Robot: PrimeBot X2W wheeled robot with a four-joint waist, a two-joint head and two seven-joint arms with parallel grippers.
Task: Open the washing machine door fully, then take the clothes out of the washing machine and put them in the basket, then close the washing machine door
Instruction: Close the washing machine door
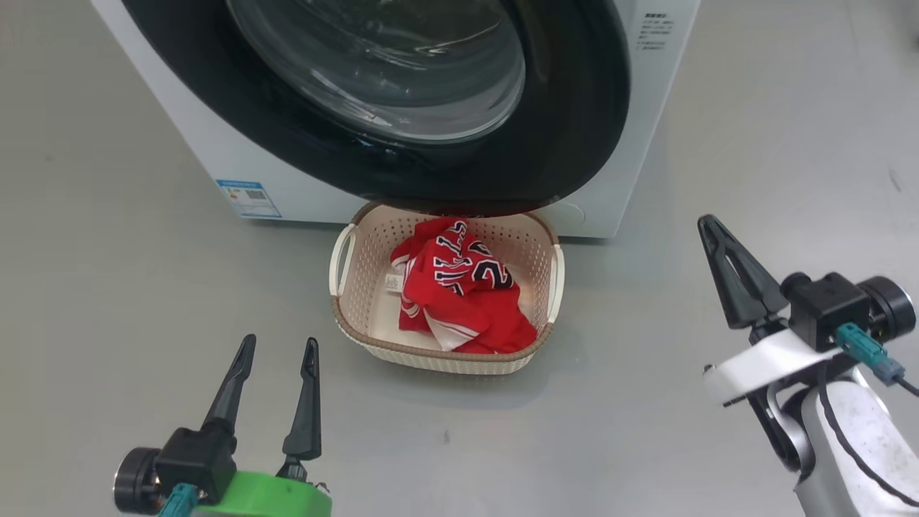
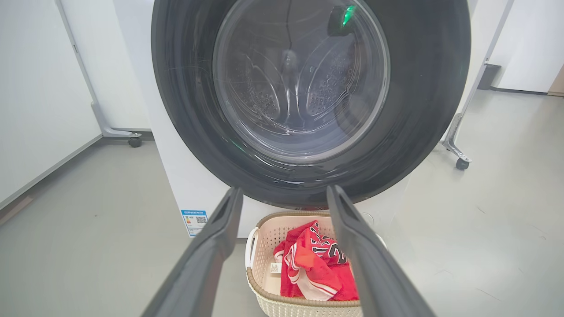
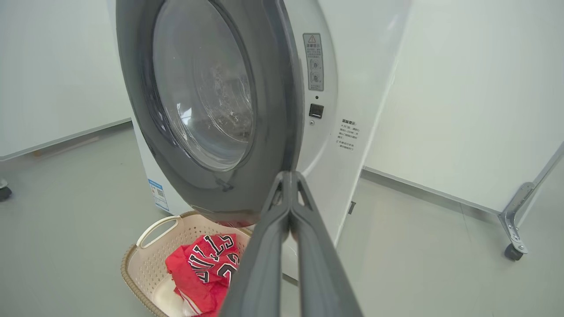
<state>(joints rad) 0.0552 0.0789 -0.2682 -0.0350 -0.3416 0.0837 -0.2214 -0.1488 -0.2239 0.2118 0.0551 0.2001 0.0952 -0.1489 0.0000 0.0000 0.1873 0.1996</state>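
Nearest me, the left gripper [image 1: 280, 343] hangs over bare floor with its fingers spread and nothing between them. The right gripper [image 1: 712, 230] is off to the right, fingers pressed together, also empty.

Between them the basket [image 1: 445, 362] sits on the floor, with the clothes [image 1: 463, 294] heaped inside, so unloading looks done and only the closing is left. Its far rim tucks under the lower edge of the washing machine door [image 1: 574, 129].

The door looks swung nearly to but not latched: from the right wrist, the latch socket [image 3: 316, 110] on the washing machine [image 1: 657, 108] is uncovered beside the rim.

My worry is the final push. A narrow fingertip on that glossy black rim could skid off, and a soft push, or one near the hinge side, may leave the door unlatched. I cannot tell whether the top fold of red cloth touches the door's underside. If it does, it could drag.

Further back, a castered frame leg [image 3: 513, 220] stands right of the machine, well clear of both arms.
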